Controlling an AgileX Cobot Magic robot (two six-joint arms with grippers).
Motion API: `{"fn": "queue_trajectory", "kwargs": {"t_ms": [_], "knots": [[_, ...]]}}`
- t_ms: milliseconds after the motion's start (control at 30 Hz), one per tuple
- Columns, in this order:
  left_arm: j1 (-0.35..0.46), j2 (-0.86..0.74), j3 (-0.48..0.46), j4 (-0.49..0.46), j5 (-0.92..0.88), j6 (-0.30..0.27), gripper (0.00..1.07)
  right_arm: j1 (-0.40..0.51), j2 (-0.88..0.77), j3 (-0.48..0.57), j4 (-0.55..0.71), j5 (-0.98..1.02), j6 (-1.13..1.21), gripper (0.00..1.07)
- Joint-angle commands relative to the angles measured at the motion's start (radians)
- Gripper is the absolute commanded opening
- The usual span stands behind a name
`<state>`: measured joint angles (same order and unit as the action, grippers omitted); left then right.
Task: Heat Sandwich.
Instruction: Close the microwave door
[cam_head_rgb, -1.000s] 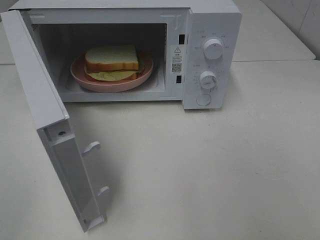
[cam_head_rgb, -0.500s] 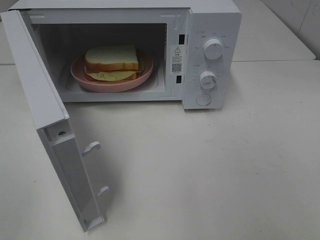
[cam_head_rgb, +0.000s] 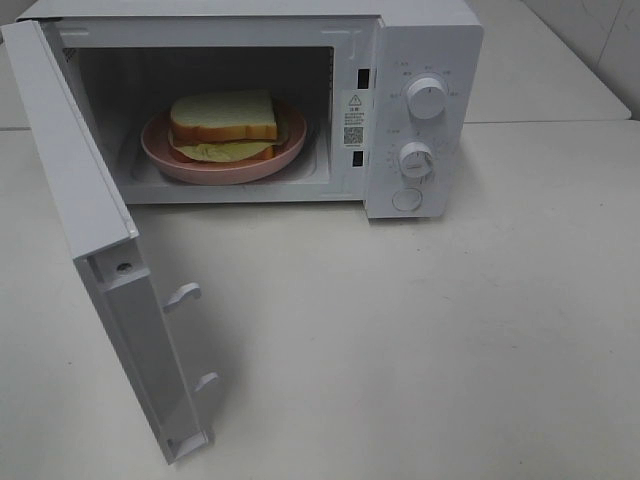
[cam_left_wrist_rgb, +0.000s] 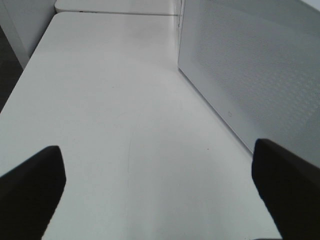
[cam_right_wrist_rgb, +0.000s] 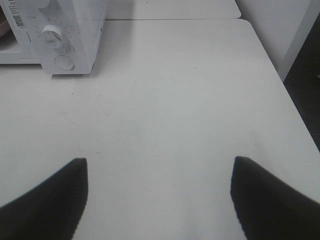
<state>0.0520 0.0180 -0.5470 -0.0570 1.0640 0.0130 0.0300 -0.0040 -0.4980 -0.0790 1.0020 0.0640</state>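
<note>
White microwave (cam_head_rgb: 420, 60); pink plate (cam_head_rgb: 160, 150); sandwich (cam_head_rgb: 222, 116) white, tan crust, yellow-green filling.

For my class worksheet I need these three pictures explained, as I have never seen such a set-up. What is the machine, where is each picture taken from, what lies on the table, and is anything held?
This is a two-armed robot at a white table. One picture comes from a camera mounted high, looking down; neither arm shows in it. It shows a white microwave with its door swung open. Inside sits a sandwich on a round pink plate. The other two pictures come from cameras on the arms' wrists. The dark shapes at their edges are the left fingers and the right fingers, spread apart over the table and holding nothing.
</note>
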Motion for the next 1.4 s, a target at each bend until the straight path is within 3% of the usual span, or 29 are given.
{"fn": "queue_trajectory", "kwargs": {"t_ms": [33,133,200,233,267,300,400,433,467,533,767,1067,1400], "knots": [[-0.005,0.050,-0.023,-0.010,-0.049,-0.006,0.92,-0.007,-0.028,0.001,0.001,-0.005,-0.003,0.76],[-0.005,0.100,-0.023,-0.010,-0.086,-0.006,0.86,-0.007,-0.028,0.001,0.001,-0.005,-0.003,0.76],[-0.005,0.140,-0.023,-0.011,-0.118,-0.006,0.75,-0.007,-0.028,0.001,0.001,-0.005,-0.003,0.76],[-0.005,0.159,-0.023,-0.011,-0.129,-0.006,0.67,-0.007,-0.028,0.001,0.001,-0.005,-0.003,0.76],[-0.005,0.195,-0.023,-0.011,-0.157,-0.006,0.50,-0.007,-0.028,0.001,0.001,-0.005,-0.003,0.76],[-0.005,0.195,-0.023,-0.011,-0.157,-0.006,0.50,-0.007,-0.028,0.001,0.001,-0.005,-0.003,0.76],[-0.005,0.253,-0.021,-0.011,-0.223,-0.006,0.27,-0.007,-0.028,0.001,0.001,-0.005,-0.003,0.76],[-0.005,0.268,-0.015,-0.011,-0.251,-0.006,0.10,-0.007,-0.028,0.001,0.001,-0.005,-0.003,0.76],[-0.005,0.268,-0.015,-0.011,-0.251,-0.006,0.10,-0.007,-0.028,0.001,0.001,-0.005,-0.003,0.76],[-0.005,0.296,0.002,-0.010,-0.306,-0.003,0.00,-0.007,-0.028,0.001,0.001,-0.005,-0.003,0.76],[-0.005,0.390,0.118,-0.010,-0.577,0.021,0.00,-0.007,-0.028,0.001,0.001,-0.005,-0.003,0.76],[-0.005,0.585,0.291,-0.009,-1.092,0.021,0.00,-0.007,-0.028,0.001,0.001,-0.005,-0.003,0.76],[-0.005,0.885,0.338,0.011,-1.476,0.015,0.00,-0.007,-0.028,0.001,0.001,-0.005,-0.003,0.76]]}}
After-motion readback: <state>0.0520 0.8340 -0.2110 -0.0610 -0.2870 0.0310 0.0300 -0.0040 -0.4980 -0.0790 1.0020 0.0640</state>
